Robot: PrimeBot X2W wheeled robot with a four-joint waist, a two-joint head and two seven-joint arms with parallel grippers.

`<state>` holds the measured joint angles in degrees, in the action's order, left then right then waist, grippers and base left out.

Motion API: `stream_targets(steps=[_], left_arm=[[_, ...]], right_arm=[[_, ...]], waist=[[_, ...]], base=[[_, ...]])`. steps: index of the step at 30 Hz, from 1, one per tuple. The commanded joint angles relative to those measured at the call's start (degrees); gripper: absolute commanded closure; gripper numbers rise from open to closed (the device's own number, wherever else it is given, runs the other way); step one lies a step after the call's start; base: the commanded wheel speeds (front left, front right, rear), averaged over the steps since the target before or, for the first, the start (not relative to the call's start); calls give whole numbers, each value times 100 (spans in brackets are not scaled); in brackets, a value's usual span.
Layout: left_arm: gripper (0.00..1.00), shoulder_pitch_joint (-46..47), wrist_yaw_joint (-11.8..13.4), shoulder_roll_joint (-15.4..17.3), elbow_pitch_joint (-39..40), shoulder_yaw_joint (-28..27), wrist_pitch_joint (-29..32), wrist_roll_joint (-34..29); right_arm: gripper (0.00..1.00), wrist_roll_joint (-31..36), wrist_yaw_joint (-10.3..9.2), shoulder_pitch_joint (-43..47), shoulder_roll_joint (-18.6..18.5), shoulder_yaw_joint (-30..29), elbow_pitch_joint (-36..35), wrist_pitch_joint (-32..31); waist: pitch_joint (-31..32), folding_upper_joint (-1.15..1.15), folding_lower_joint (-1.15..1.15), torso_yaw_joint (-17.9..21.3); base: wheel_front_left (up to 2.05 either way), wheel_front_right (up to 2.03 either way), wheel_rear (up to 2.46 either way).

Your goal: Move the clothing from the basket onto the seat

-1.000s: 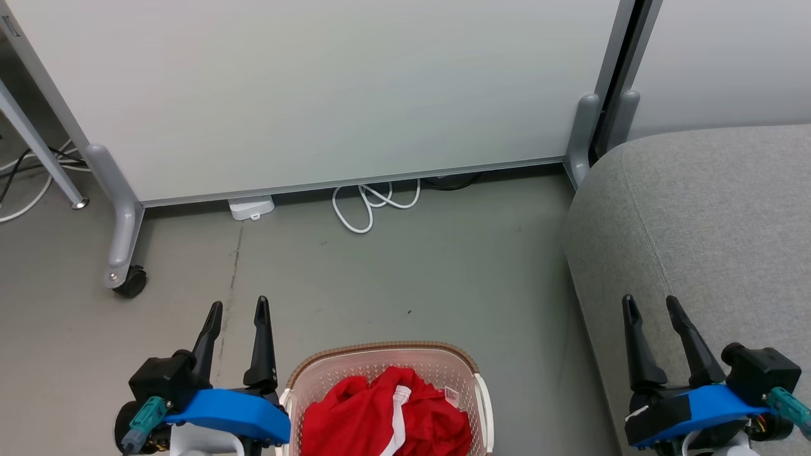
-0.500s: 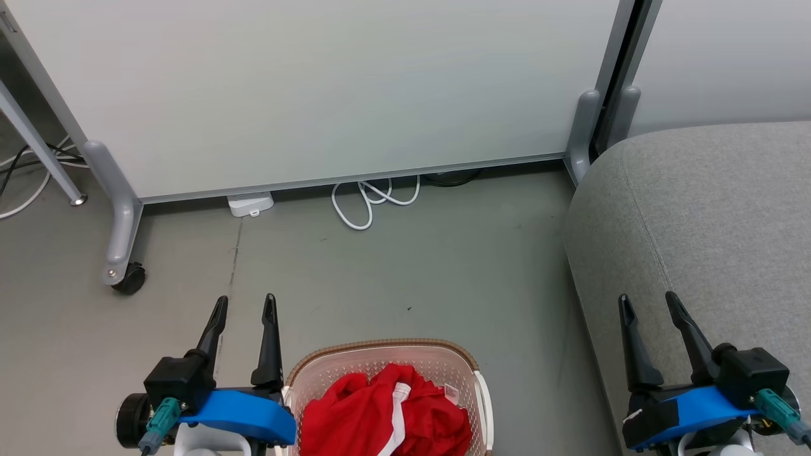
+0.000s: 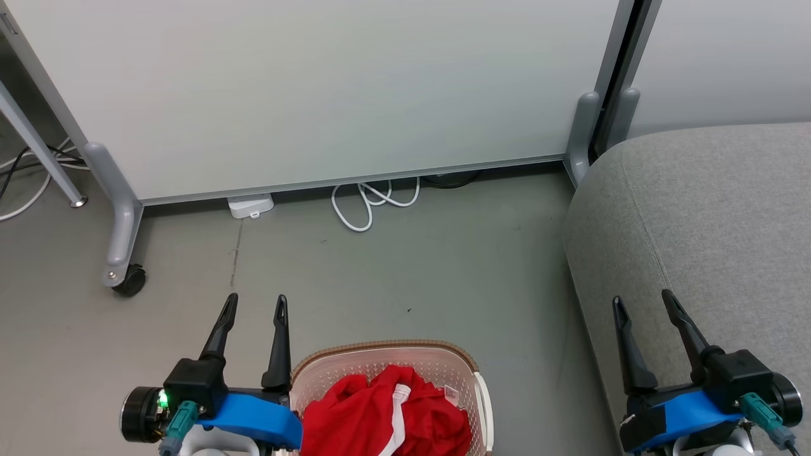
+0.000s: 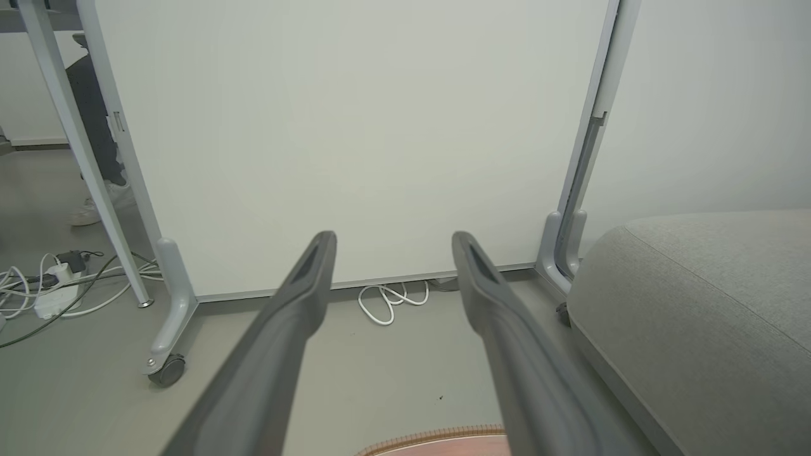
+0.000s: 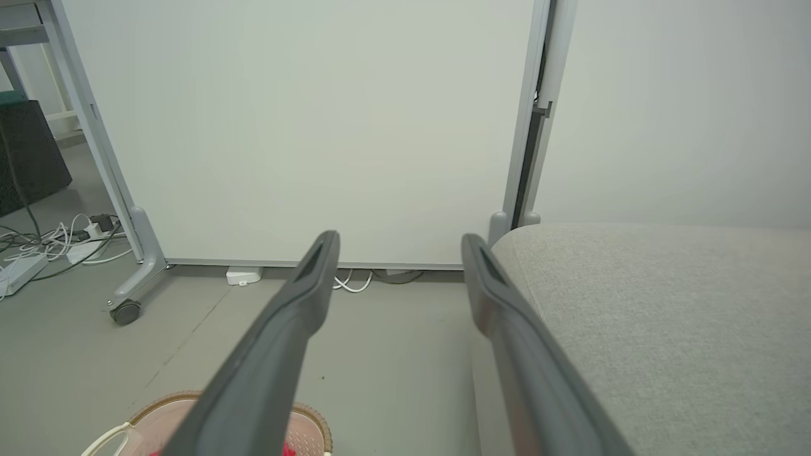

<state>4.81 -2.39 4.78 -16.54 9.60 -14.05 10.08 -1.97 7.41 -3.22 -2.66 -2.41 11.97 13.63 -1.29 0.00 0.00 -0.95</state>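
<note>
Red clothing (image 3: 386, 415) lies bunched in the basket (image 3: 380, 349), just to the right of the left gripper (image 3: 256, 299). That gripper's fingers stand spread and empty, close beside the basket's brown rim. The right gripper (image 3: 640, 296) is well apart from the basket on its other side, fingers likewise parted with nothing between them, at the near edge of the grey seat (image 3: 716, 209).

clothing (image 3: 386, 415) in basket (image 3: 380, 354), seat (image 3: 709, 215) to its right, partition (image 3: 317, 88) behind, cable (image 3: 370, 202) under partition
</note>
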Motion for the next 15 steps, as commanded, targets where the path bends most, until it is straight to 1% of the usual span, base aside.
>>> stream_targets(steps=[1,9,15], left_arm=[[0,36,-6,-3,2,0,-43,-127],[0,29,-14,-27,-11,-11,-130,-450],[0,-1,-29,-53,-16,-72,-124,-411]], right_arm=[[0,144,13,-14,-35,1,-12,44],[0,475,14,-13,-38,11,-23,131],[0,434,14,-13,-37,8,-4,127]], waist=[[1,0,0,-3],[-13,0,0,-18],[-10,0,0,-19]], base=[[0,0,0],[0,0,0],[0,0,0]])
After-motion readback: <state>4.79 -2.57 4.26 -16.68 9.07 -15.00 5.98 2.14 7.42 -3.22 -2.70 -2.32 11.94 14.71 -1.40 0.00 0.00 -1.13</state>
